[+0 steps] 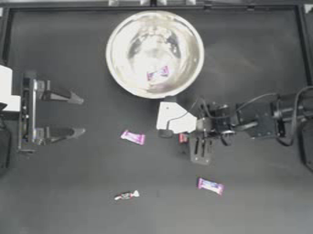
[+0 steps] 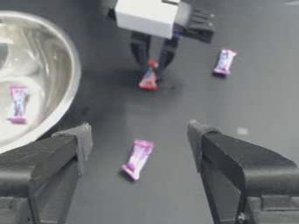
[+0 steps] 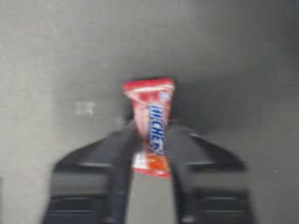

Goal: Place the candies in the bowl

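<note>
Right gripper [image 3: 151, 144] is just below the bowl [image 1: 116, 68] in the top view, jaws pinched on a red candy [image 3: 151, 127] that points down at the table [image 1: 61, 192]. One candy [image 1: 158, 73] already sits inside the bowl; three more lie loose on the table further below the bowl: a pink one [image 1: 132, 137] just left of the right gripper, another pink one [image 1: 210, 185], and the thin twisted one [image 1: 126, 195]. Left gripper [image 1: 76, 115] is well left of the bowl, jaws spread, holding nothing.
</note>
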Robot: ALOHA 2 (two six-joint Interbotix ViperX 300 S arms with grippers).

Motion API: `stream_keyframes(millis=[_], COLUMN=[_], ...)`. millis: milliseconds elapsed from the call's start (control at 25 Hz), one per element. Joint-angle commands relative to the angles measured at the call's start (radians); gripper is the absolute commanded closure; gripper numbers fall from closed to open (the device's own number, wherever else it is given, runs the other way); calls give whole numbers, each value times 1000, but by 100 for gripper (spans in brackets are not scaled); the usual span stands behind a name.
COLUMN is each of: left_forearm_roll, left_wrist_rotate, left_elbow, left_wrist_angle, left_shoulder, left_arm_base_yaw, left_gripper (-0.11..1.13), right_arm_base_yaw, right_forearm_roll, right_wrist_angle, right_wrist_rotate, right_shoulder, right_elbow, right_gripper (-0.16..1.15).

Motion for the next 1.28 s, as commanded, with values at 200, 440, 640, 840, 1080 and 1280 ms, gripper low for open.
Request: stream_keyframes(millis=[200,440,640,840,1080,1280], left_forearm_roll=[-6,-9,-9,-9,-9,-9], left_wrist_rotate=[-2,-2,0,0,-2,-2], left_elbow=[-8,-3,3,8,8,5], left_wrist_angle=[-8,-8,-8,-9,-9,-15], left_shoulder=[8,8,8,8,6,8], left_arm_base_yaw=[2,0,0,2,0,2], left_gripper=[5,5,5,5,5,5], right_arm_base_yaw=[-3,5,-14,-71,-192,-307], right_forearm_roll=[-2,-3,-52,-137,-166,-175], right_wrist_angle=[2,-2,-28,-110,-235,-373], right_wrist_rotate=[0,-5,-11,-5,-15,-17], right_shoulder=[-23,-121,-232,-279,-275,-239], right_elbow=[-20,-21,-26,-37,-58,-69], right_gripper=[56,56,56,56,56,56])
